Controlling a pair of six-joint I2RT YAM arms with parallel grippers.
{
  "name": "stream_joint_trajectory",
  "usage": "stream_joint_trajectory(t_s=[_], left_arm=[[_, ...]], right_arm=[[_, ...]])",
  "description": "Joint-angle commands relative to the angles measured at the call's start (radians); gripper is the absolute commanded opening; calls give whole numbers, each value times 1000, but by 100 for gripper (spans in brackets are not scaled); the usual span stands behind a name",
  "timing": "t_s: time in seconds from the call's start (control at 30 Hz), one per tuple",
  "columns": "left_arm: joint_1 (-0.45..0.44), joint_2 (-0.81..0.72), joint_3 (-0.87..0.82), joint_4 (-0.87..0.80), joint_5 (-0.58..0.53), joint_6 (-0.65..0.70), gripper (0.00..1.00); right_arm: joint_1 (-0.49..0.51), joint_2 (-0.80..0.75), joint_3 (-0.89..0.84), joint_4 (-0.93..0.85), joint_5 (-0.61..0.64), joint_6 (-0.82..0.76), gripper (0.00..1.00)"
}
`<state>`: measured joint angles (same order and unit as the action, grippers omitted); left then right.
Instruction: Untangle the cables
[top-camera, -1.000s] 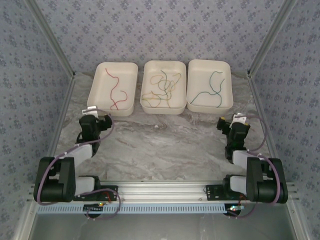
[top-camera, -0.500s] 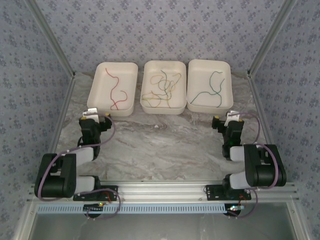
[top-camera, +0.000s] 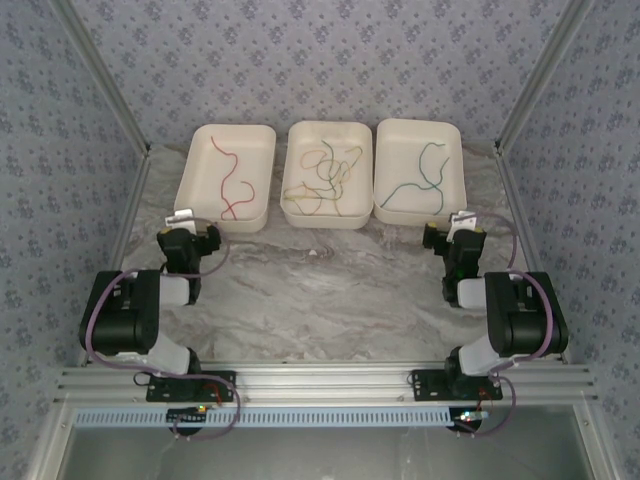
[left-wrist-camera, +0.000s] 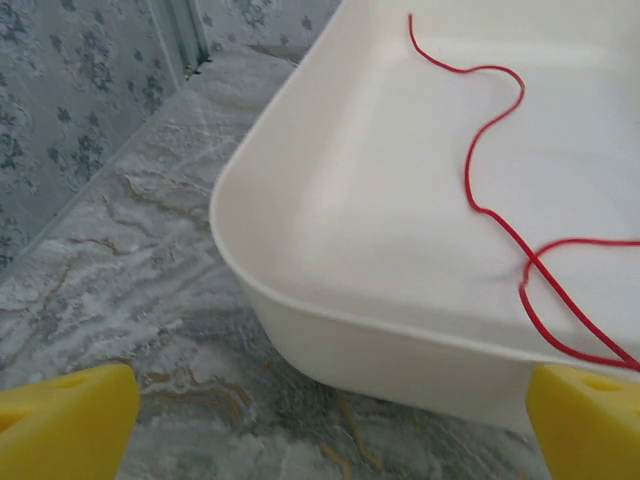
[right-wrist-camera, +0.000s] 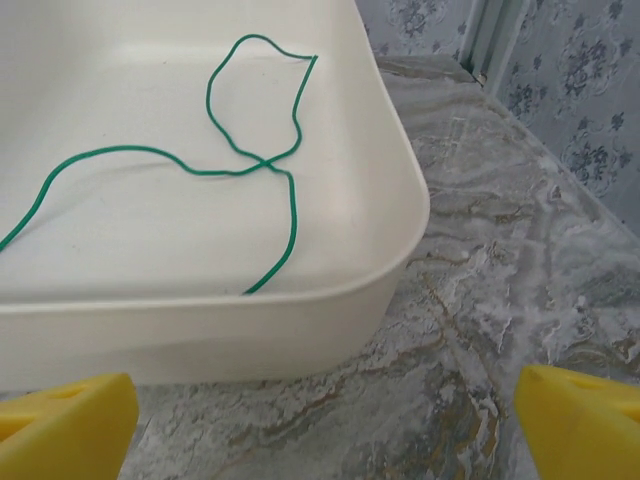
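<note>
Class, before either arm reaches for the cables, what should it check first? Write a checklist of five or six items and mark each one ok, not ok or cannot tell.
1. Left gripper open and empty: ok.
2. Right gripper open and empty: ok.
3. Thin red cable alone in the left white plastic tray: ok.
4. Thin green cable alone in the right white plastic tray: ok.
5. Cables in the middle white plastic tray separated: not ok. A tangle of thin cables, mostly yellow-olive, lies overlapped there.
6. Topmost strand of that tangle identified: cannot tell, too small in the top view.
</note>
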<state>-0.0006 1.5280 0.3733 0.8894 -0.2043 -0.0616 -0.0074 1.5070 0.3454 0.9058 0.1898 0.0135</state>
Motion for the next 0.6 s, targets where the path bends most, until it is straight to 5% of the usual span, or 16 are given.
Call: stream_joint_trajectory(t_s=[0.0, 0.57], left_arm=[[4, 2, 9, -23, -8, -17, 99], [4, 1, 9, -24, -7, -16, 99]], right_arm=[[9, 16, 17, -38, 43, 2, 99], [9, 14, 12, -32, 66, 11, 99]])
